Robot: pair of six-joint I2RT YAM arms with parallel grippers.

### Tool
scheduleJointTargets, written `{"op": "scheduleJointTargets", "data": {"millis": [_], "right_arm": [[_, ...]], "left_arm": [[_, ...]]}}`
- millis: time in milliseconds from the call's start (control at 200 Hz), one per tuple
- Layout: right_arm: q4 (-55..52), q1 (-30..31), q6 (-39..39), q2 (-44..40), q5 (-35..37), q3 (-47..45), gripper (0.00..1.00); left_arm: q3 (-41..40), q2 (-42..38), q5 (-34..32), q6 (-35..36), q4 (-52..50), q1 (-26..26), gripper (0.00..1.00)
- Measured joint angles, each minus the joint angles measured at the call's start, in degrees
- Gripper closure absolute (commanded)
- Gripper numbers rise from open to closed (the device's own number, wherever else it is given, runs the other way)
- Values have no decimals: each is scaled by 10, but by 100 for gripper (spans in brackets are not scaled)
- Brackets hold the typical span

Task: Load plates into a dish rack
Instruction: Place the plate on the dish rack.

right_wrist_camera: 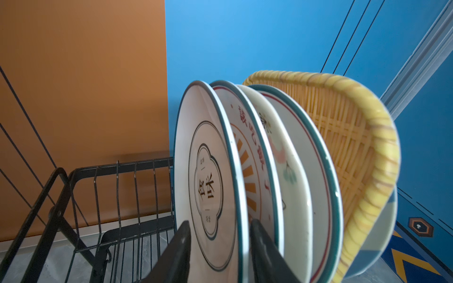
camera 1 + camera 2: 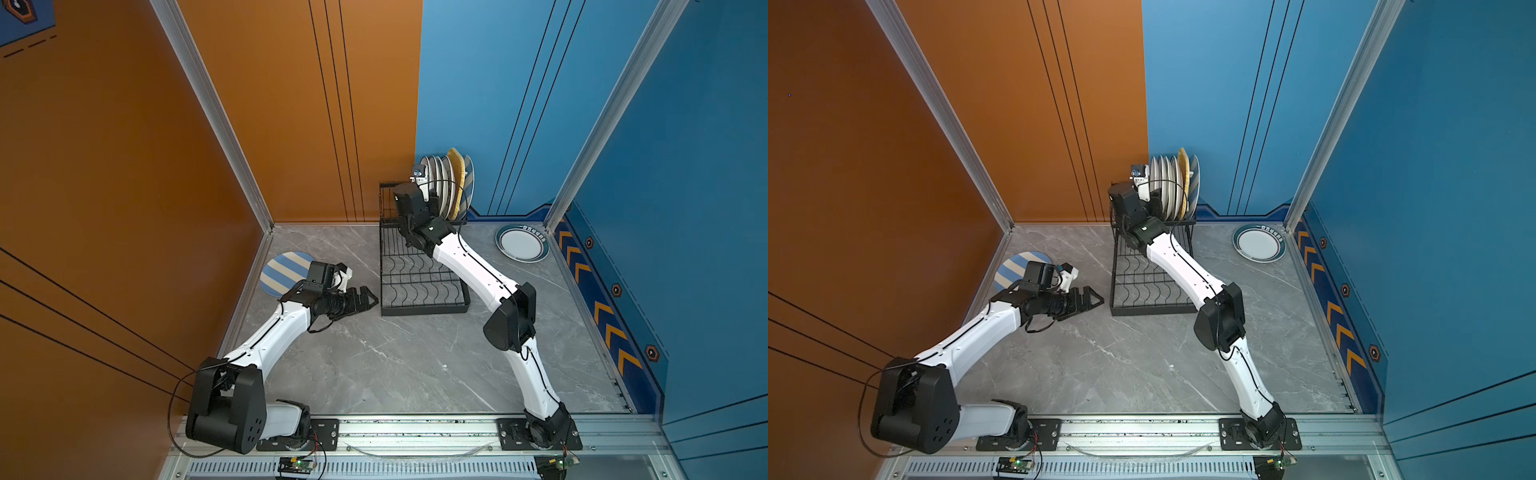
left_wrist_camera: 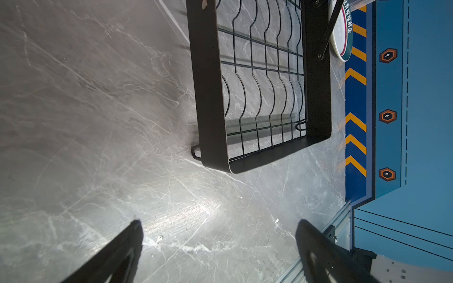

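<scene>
Your right hand point(image 1: 220, 221) is straddling front plate point(image 1: 208, 176), upright in upper tier of dish rack point(image 2: 424, 309) beside other plates point(image 1: 294, 171). Jaws part open, likely letting rack bear it. Your left hand point(image 3: 219, 221) is hovering wide open, empty, near striped plate point(image 2: 282, 270) lying flat on surface point(image 2: 395, 365), probably next pickup.

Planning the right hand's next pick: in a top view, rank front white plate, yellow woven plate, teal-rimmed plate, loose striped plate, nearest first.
From the right hand:
1. front white plate, racked, between its fingers.
2. yellow woven plate, deeper in that row.
3. teal-rimmed plate, flat on the table, robot's right.
4. loose striped plate, flat at the table's left edge.
</scene>
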Motion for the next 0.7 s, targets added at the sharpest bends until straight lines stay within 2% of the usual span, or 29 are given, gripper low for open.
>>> {"op": "scheduleJointTargets", "data": {"millis": [245,385,556,701], "right_arm": [[-18,17,-4,-26,0,0,46],[-32,32,1,-74,-1,-20,44],[-75,41,44,-169,-22,-89,41],[-113,38,97,-264,-60,-187,38]], "left_arm": [[0,0,-4,0,0,0,2],[0,0,-5,0,0,0,2],[0,0,-7,1,0,0,2],[0,0,-8,5,0,0,2]]}}
